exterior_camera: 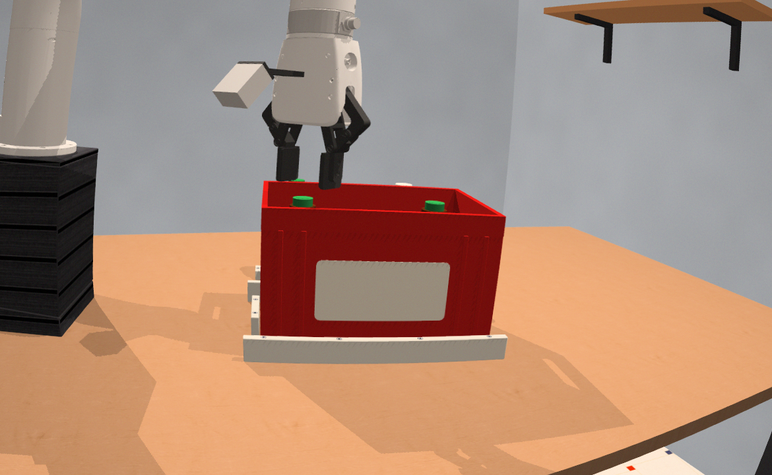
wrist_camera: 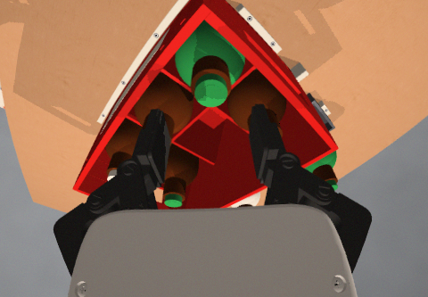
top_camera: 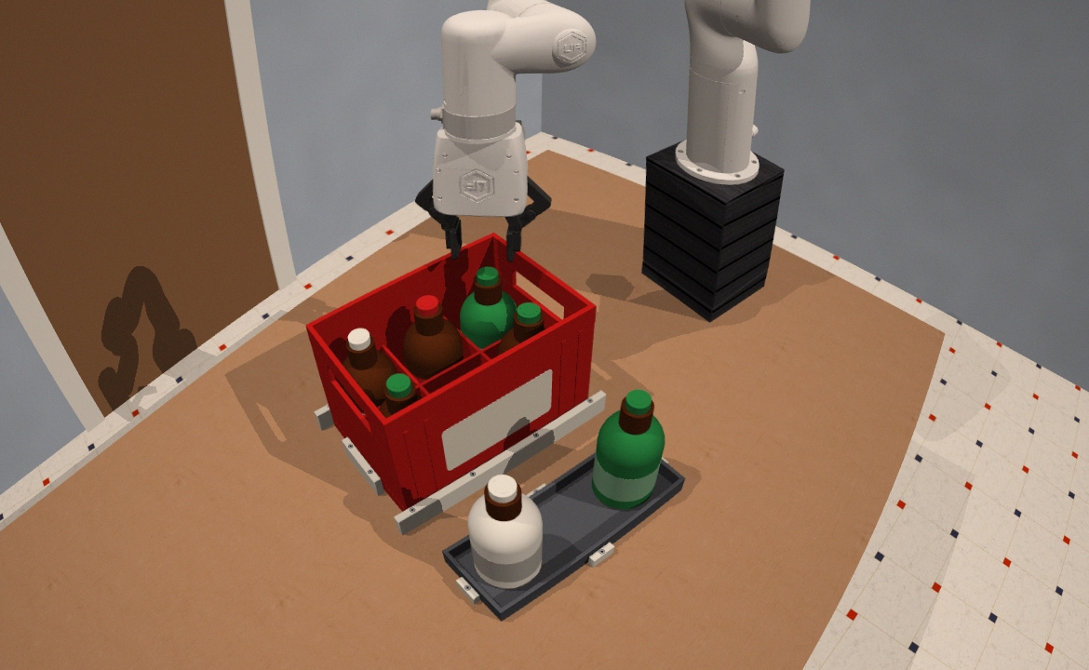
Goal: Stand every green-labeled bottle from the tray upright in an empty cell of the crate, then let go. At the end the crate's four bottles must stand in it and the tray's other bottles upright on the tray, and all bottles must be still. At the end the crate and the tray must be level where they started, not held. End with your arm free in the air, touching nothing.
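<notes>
A red crate stands on the table. A green-labeled bottle stands upright in its far cell; it also shows in the wrist view. My gripper is open and empty, above the crate's rim over that bottle, apart from its cap. Brown bottles with a red cap, a white cap and green caps stand in other cells. A dark tray in front holds a second green-labeled bottle and a white-labeled bottle, both upright.
White guide rails edge the crate. The arm's black base block stands behind to the right. One cell at the crate's middle front looks empty. A wall shelf hangs high at the right.
</notes>
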You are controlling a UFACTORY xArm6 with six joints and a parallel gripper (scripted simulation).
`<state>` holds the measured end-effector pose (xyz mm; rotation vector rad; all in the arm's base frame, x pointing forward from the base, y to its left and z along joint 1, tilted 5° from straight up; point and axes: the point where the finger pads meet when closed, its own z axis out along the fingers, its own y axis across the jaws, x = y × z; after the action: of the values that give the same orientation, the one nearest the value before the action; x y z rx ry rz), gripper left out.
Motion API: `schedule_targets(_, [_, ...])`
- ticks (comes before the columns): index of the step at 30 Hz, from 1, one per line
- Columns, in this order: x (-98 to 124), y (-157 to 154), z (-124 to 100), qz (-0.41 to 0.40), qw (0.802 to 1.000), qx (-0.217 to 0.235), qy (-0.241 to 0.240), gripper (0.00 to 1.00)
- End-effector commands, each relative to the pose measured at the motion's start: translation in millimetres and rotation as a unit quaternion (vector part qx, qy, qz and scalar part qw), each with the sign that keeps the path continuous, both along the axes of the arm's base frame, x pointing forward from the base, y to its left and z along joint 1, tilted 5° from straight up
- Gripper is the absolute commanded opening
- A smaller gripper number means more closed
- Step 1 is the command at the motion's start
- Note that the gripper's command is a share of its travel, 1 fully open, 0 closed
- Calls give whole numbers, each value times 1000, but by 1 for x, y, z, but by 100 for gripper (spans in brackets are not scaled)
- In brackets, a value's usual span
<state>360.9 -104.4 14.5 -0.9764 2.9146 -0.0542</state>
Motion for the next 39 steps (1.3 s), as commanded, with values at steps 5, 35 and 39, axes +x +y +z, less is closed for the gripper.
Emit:
schedule_targets(5, [-1,0,21,0,1000,0,-1,65])
schedule_targets(35, [-2,0,33,0,1000,0,-1,0])
schedule_targets(39, [-2,0,33,0,1000,0,-1,0])
